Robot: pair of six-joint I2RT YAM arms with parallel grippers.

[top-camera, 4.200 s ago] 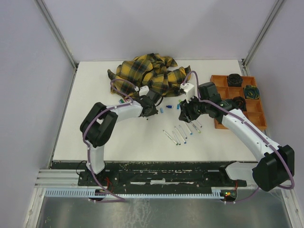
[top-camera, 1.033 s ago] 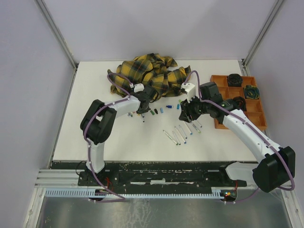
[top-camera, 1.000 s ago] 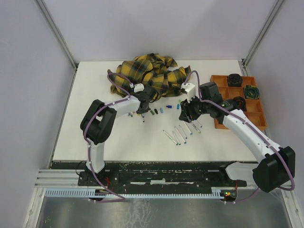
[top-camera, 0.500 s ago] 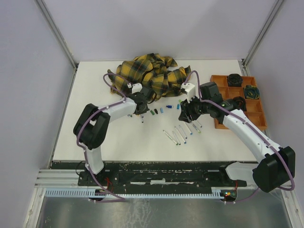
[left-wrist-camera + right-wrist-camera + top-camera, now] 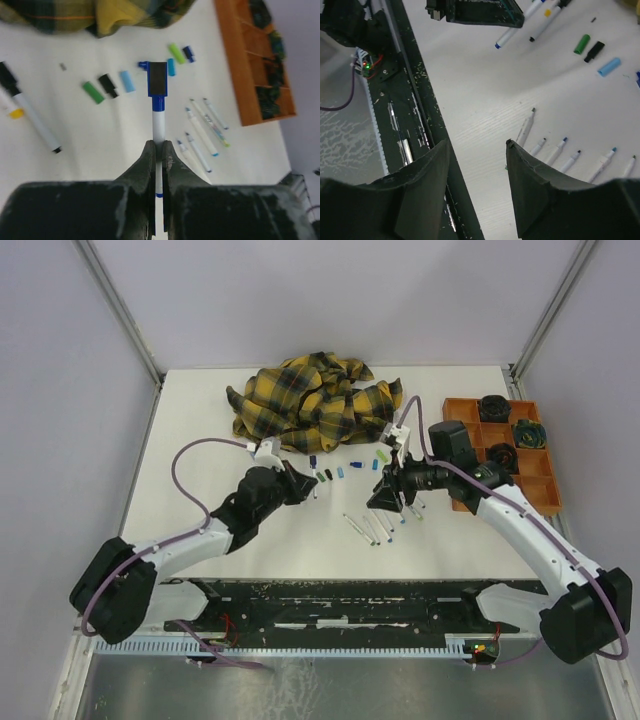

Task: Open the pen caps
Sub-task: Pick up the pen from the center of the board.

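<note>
My left gripper [image 5: 158, 146] [image 5: 301, 485] is shut on the white barrel of a pen [image 5: 158, 121], held off the table. Its blue cap [image 5: 158, 82] [image 5: 313, 461] is on and points away from the jaws. Loose pen caps lie in a line beyond it: green [image 5: 93, 92], black [image 5: 107, 85], light blue [image 5: 127, 81] and lime [image 5: 176, 52]. Several uncapped pens [image 5: 380, 523] [image 5: 560, 150] lie side by side under my right gripper [image 5: 381, 498] [image 5: 477, 146], which is open with nothing between its fingers.
A yellow-and-black plaid cloth [image 5: 310, 405] is bunched at the back. An orange compartment tray [image 5: 462, 406] with dark items stands at the right. Two capped pens [image 5: 35, 120] lie left of the caps. The black rail [image 5: 415, 125] marks the near table edge.
My left arm has swung low to the left, and its gripper has shut on the blue-capped pen and lifted it. My right gripper has turned toward the left one.
</note>
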